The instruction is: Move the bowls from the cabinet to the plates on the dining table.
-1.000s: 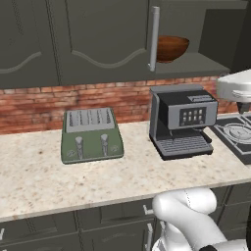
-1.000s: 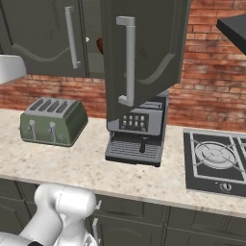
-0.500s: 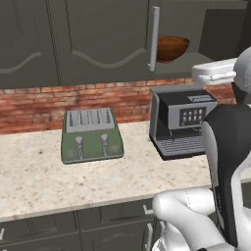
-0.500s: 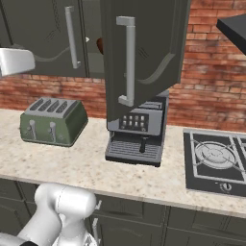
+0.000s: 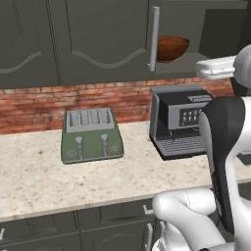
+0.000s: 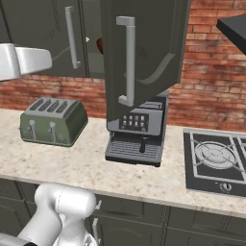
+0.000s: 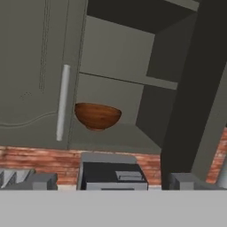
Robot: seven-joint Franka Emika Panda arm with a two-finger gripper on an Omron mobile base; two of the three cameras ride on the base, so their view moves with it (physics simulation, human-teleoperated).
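A glossy reddish-brown bowl [image 5: 169, 48] sits on the lower shelf of the dark grey-green cabinet [image 5: 98, 39], just right of the silver bar handle. In the hand view the bowl [image 7: 97, 116] lies ahead and slightly left of centre, with the inner shelf [image 7: 128, 80] above it. My gripper [image 7: 113, 181] is open, its two dark fingertips [image 7: 42, 181] far apart with nothing between them, still well short of the bowl. The open cabinet door [image 6: 144, 53] hides most of the bowl [image 6: 100, 45] in the right base view. The plates and the dining table are out of view.
A black coffee machine [image 5: 179, 120] stands on the speckled counter directly under the open cabinet. A green toaster [image 5: 90, 135] sits to its left. A gas hob [image 6: 216, 158] lies to the right, under a dark hood [image 6: 233, 29]. My arm [image 5: 220, 147] rises at the right.
The arm has swung up in front of the coffee machine in the left base view, and its white end link has moved further toward the cabinet. The bowl and the camera have not moved.
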